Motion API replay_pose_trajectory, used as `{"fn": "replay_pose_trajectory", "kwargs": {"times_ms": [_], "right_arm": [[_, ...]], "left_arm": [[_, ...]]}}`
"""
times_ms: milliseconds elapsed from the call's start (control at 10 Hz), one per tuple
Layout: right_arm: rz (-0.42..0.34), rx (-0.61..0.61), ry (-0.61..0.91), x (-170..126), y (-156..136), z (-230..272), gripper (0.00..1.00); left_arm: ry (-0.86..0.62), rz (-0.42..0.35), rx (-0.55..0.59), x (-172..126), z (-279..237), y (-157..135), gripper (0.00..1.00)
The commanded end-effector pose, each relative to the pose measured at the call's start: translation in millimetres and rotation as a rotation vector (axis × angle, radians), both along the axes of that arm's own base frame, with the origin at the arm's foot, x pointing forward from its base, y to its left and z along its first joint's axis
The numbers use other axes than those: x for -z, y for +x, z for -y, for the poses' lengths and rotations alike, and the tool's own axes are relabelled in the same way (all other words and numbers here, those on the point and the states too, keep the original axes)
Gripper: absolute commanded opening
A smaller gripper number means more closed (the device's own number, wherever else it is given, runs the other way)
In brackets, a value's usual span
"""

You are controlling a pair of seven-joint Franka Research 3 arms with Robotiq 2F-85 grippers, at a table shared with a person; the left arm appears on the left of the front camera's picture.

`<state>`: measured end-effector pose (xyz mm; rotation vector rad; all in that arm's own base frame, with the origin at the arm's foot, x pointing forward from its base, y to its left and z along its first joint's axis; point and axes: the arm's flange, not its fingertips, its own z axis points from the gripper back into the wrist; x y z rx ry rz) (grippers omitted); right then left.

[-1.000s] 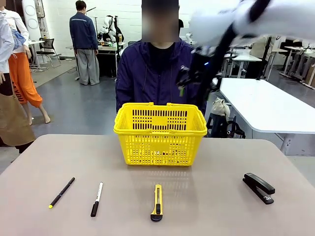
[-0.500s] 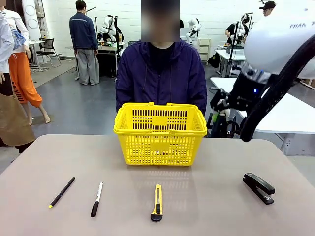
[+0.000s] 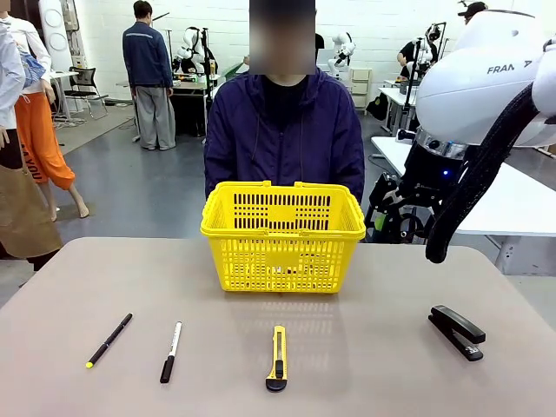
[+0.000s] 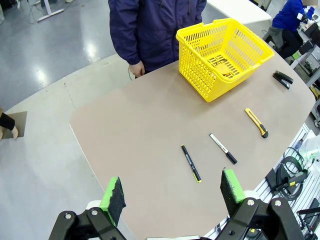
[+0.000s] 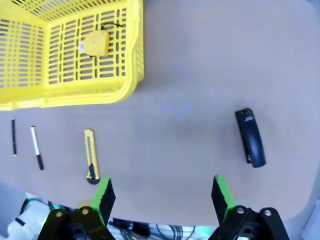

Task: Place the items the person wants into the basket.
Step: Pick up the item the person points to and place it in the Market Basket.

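Tabletop [image 5: 190, 75] from the right wrist: tape measure [image 5: 96, 43] inside basket [image 5: 75, 92] (both jaws wide, empty).

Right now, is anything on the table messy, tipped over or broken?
Nothing stands out. The basket stands upright with the tape measure inside, and the utility knife, stapler, pen and marker lie flat on the table, well apart.

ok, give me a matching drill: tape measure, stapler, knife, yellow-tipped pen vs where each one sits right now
1 tape measure
2 stapler
3 knife
4 yellow-tipped pen

A far end of the table, robot's left
B inside the basket
C on the table, robot's right
D on the table, straight in front of the basket

Pairs: 1-B, 2-C, 3-D, 4-A
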<state>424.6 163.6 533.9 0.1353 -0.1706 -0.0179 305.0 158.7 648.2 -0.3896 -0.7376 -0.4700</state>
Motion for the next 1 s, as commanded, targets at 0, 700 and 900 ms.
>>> {"fn": "replay_pose_trajectory", "kwargs": {"times_ms": [0, 700, 900], "right_arm": [[0.002, 0.014, 0.026, 0.9, -2.7, 3.3, 1.00], [0.005, -0.073, 0.157, -38.4, -30.4, 38.4, 1.00], [0.153, -0.390, 0.423, -104.5, -95.8, 128.4, 1.00]], "left_arm": [[-0.004, 0.012, 0.018, 0.8, -1.9, -0.7, 1.00], [-0.004, 0.012, 0.018, 0.8, -1.9, -0.7, 1.00], [-0.004, 0.012, 0.018, 0.8, -1.9, -0.7, 1.00]]}}
